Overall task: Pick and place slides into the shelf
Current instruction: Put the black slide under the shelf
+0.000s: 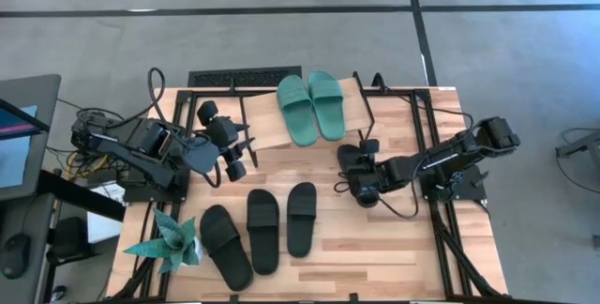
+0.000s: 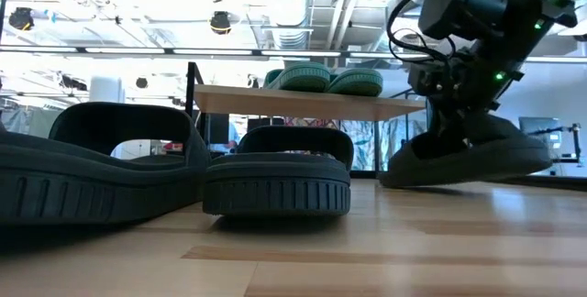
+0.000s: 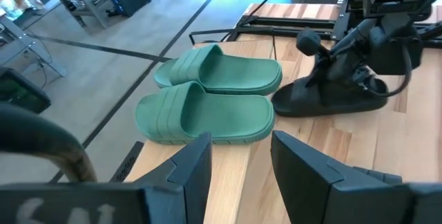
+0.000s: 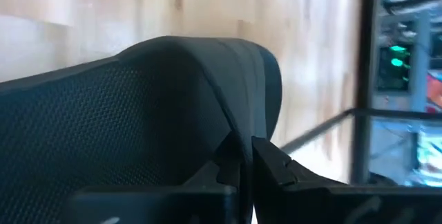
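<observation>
Right gripper [image 1: 361, 190] is pinched shut on a black slide's [image 1: 354, 163] strap, two teal slides [image 1: 312, 105] sit on the shelf [image 1: 272, 128], three black slides [image 1: 263, 230] wait, and the left gripper [image 1: 234, 149] hangs open.

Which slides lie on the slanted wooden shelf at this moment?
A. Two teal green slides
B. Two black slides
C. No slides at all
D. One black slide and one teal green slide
A: the two teal green slides lie side by side on the shelf, while the black slides are all down on the table.
</observation>
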### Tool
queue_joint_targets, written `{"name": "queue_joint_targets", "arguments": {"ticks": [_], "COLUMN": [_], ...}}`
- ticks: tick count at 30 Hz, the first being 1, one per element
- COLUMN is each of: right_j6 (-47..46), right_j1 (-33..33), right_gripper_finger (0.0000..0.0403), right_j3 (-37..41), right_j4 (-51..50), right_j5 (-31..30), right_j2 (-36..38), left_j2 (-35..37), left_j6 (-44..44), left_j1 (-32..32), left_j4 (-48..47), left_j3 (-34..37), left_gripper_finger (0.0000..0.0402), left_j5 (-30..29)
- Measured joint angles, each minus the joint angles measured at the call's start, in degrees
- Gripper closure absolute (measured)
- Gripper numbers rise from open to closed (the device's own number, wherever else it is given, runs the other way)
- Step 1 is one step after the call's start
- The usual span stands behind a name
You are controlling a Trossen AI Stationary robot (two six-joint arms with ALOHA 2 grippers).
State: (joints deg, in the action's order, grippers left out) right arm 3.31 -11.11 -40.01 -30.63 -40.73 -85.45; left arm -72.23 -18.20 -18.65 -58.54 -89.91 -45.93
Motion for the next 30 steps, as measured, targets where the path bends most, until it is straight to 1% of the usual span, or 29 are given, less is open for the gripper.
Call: {"name": "queue_joint_targets", "arguments": {"ticks": [3, 10, 12, 21, 30], "right_j6": [-1.2, -1.3, -1.4, -1.4, -1.3], "right_j1": [0.1, 0.9, 1.1, 1.1, 1.1], "right_gripper_finger": [0.04, 0.0398, 0.0391, 0.0339, 0.033], "right_j3": [0.0, 0.0, 0.0, 0.0, -0.1], "right_j4": [-0.2, -0.5, -1.2, -2.1, -2.6], "right_j5": [-1.6, -1.4, -1.4, -0.5, 0.4], "right_j2": [0.0, 0.0, 0.0, 0.1, 0.1], "left_j2": [0.0, 0.0, 0.0, 0.0, 0.0], "left_j6": [0.0, -0.3, -0.3, -0.7, -0.7], "left_j1": [0.0, 0.0, 0.0, 0.0, 0.0], "left_j4": [0.0, 0.0, 0.0, 0.1, 0.1], "left_j3": [0.0, 0.0, 0.0, 0.0, 0.0], "left_gripper_finger": [0.0262, 0.0262, 0.0262, 0.0262, 0.0262], "left_j5": [0.0, 0.0, 0.0, 0.0, 0.0]}}
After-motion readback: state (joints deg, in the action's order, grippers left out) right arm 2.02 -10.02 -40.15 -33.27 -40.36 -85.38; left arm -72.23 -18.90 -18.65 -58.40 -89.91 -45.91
